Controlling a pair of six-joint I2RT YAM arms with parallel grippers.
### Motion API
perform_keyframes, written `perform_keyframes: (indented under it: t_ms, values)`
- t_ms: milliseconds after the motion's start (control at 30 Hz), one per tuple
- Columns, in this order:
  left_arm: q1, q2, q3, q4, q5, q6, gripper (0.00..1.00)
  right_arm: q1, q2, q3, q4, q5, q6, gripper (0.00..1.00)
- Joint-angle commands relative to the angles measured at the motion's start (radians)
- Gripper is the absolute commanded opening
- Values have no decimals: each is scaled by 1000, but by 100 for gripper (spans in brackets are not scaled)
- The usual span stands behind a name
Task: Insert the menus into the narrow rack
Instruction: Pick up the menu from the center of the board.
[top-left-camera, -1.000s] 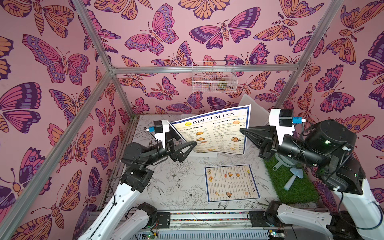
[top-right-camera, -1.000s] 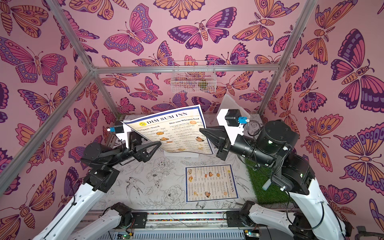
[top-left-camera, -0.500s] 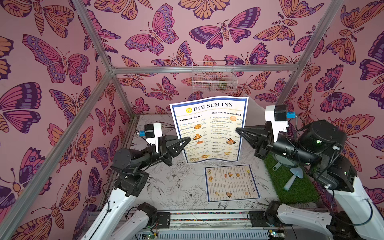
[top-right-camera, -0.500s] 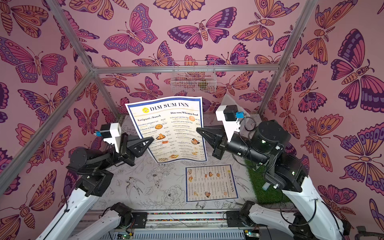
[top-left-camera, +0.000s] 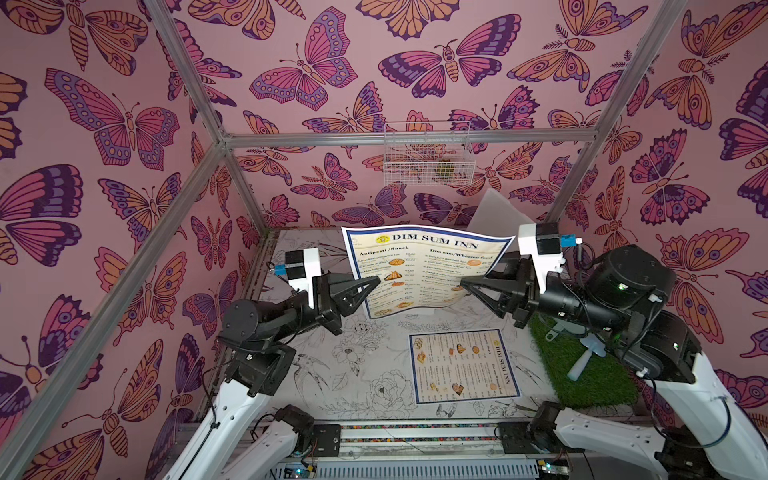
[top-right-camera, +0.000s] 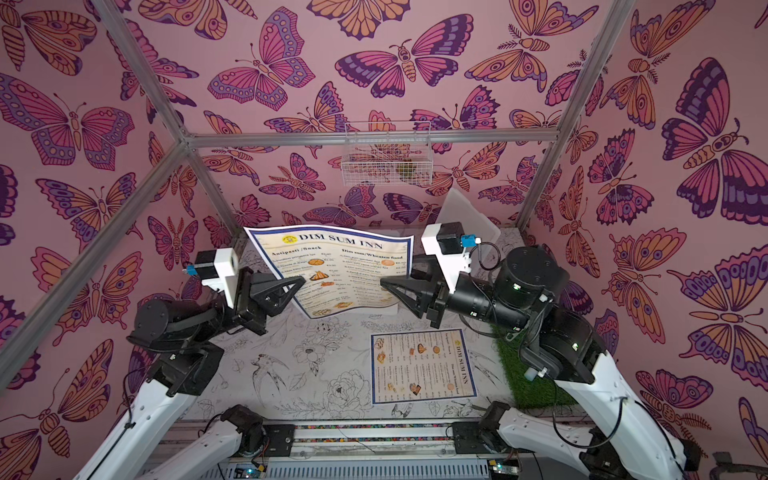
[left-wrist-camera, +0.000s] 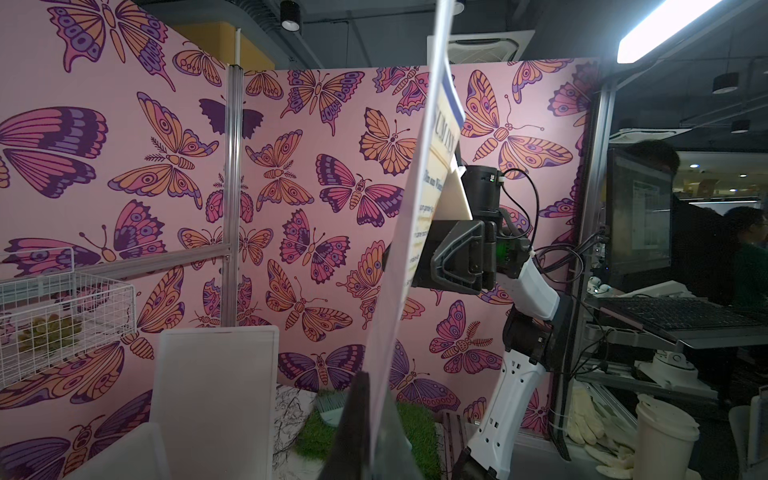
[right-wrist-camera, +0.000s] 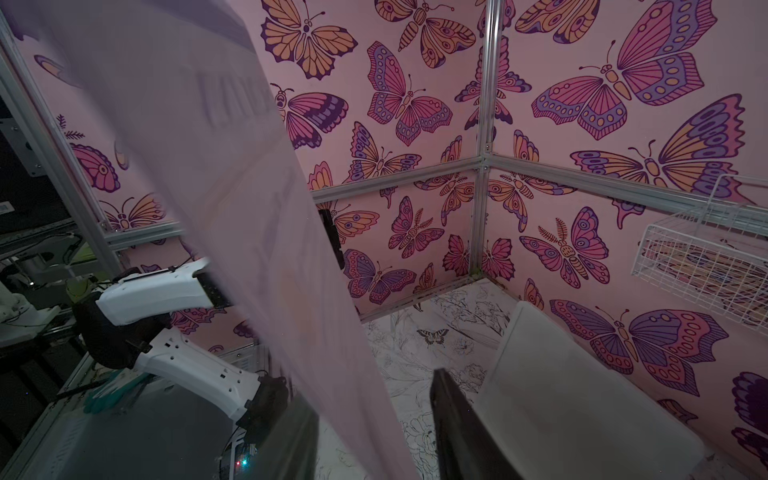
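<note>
One menu (top-left-camera: 419, 270) hangs above the table's back half, face to the camera, its top edge wavy. My left gripper (top-left-camera: 374, 282) is shut on its left edge; in the left wrist view the sheet (left-wrist-camera: 415, 216) rises edge-on from between the fingers (left-wrist-camera: 357, 419). My right gripper (top-left-camera: 465, 284) is open at the sheet's right edge. In the right wrist view the blurred sheet (right-wrist-camera: 249, 228) passes between the spread fingers (right-wrist-camera: 453, 424), close to one and clear of the other. A second menu (top-left-camera: 463, 365) lies flat on the table. The white narrow rack (top-left-camera: 498, 210) stands at the back middle.
A white wire basket (top-left-camera: 428, 158) with something green in it hangs on the back wall above the rack. A green turf mat (top-left-camera: 582, 374) with a white tool (top-left-camera: 582, 361) on it lies under my right arm. Butterfly-patterned walls close in three sides.
My left gripper has shut on the menu's left edge and my right jaws have opened. The menu, upright and higher half a second ago, now hangs lower and wavier.
</note>
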Motion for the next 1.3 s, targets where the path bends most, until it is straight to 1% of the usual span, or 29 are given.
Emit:
perform_keyframes:
  t_ms: [0,100,200,233,300,433,533,567,667,833,933,1000,1167,1267]
  values:
    - [5,-5,20,-11,7,-6,1,8,-11,-16,25,-69,-30,41]
    - [6,-1,25,-36,-4,-5,2,8,-19,-37,32,-73,-40,39]
    - [6,4,29,-34,-2,-18,1,6,-23,-49,33,-48,-55,38]
    - [5,5,31,-33,-2,-22,1,6,-26,-55,37,-35,-55,39]
    - [5,10,31,-28,-4,-30,1,5,-36,-75,58,-37,-69,44]
    - [6,14,34,-40,-16,-34,1,3,-45,-88,71,-95,-81,48]
    - [7,18,37,-55,-24,-27,1,3,-60,-103,96,-123,-78,48]
    - [7,20,39,-60,-24,-26,1,3,-65,-107,104,-117,-77,46]
    - [7,27,40,-65,-21,-27,1,3,-65,-97,88,-69,-76,39]
    - [7,30,42,-64,-13,-34,1,3,-49,-90,50,12,-85,30]
    - [7,28,42,-68,-20,-36,1,4,-45,-93,67,7,-68,30]
    - [7,30,48,-89,-44,-33,1,4,-44,-99,88,26,-56,32]
    - [16,64,91,-159,-129,-20,1,2,-1,-104,151,126,-8,34]
    - [36,108,123,-168,-149,-38,1,-20,42,-77,156,170,5,34]
